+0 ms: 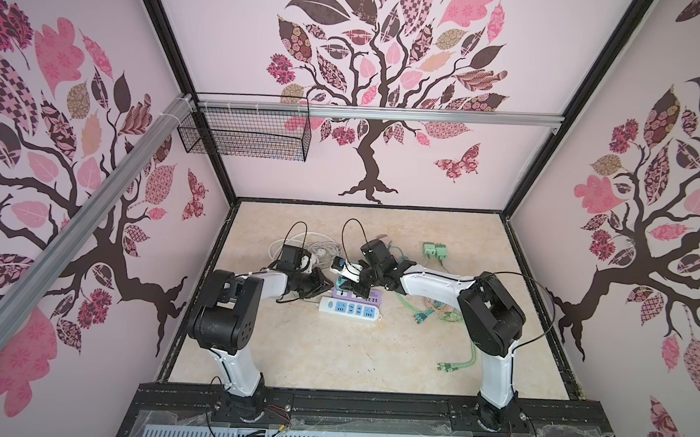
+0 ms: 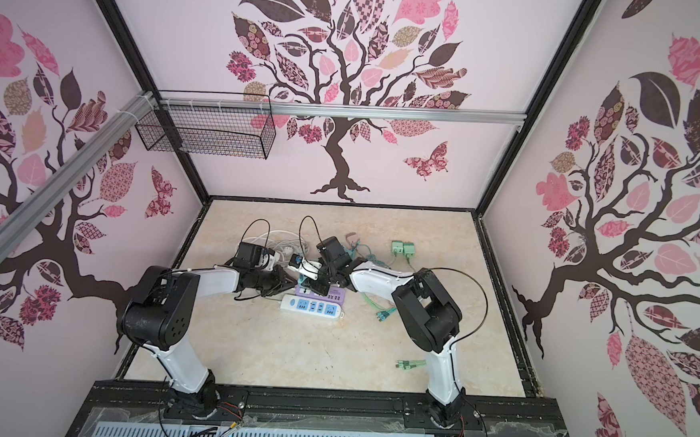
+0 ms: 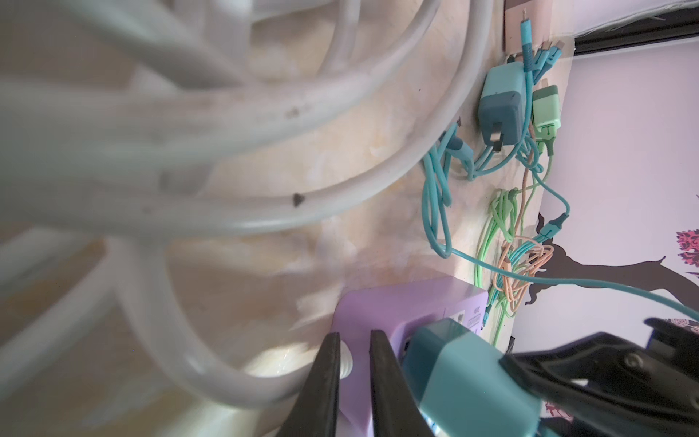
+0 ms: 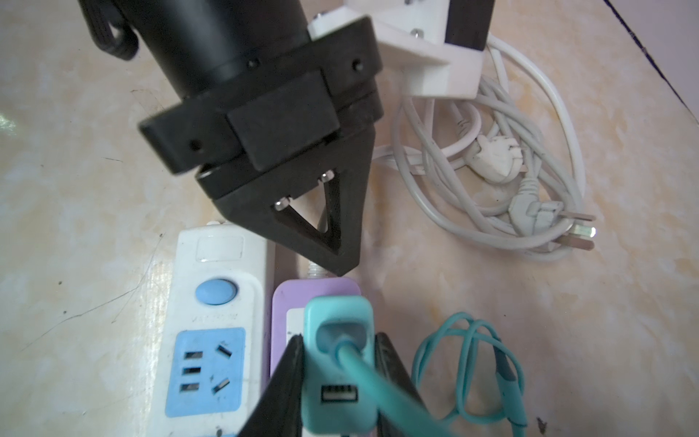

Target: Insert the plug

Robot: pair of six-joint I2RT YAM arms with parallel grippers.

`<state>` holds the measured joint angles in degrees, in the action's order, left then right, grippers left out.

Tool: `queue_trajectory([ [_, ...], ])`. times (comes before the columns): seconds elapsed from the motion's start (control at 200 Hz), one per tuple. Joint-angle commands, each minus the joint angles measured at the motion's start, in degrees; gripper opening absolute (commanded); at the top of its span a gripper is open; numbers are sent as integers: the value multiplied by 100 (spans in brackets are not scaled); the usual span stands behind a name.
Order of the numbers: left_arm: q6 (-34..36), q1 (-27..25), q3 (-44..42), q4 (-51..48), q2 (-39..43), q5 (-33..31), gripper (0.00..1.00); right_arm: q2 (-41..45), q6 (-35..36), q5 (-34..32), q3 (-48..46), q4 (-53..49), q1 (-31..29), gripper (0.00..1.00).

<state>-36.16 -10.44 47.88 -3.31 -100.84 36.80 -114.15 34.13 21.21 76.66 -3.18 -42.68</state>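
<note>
Your right gripper (image 4: 339, 336) is clamped on the teal charger plug (image 4: 333, 416), held right over the purple power strip (image 4: 287, 302) near the middle of the table (image 1: 332, 351). Your left gripper (image 3: 354, 340) is closing at that strip's cord end.

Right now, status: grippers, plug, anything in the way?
Left gripper closing at cord end of purple strip. Right gripper holds teal charger over that strip. White strip beside, not blocking.

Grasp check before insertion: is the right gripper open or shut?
Right gripper shut on teal square plastic USB charger; black fingers press both sides.
</note>
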Motion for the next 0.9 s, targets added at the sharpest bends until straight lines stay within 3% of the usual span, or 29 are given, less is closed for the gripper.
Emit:
queue_trajectory([
  [0.0,56,-48,223,94,-93,135,19,-323,121,29,140,-354,-3,6],
  [0.425,63,-53,188,94,-268,38,15,-492,146,472,263,-543,299,3],
  [0.895,-10,71,122,86,-136,-15,13,-759,494,-102,128,-916,327,1],
])
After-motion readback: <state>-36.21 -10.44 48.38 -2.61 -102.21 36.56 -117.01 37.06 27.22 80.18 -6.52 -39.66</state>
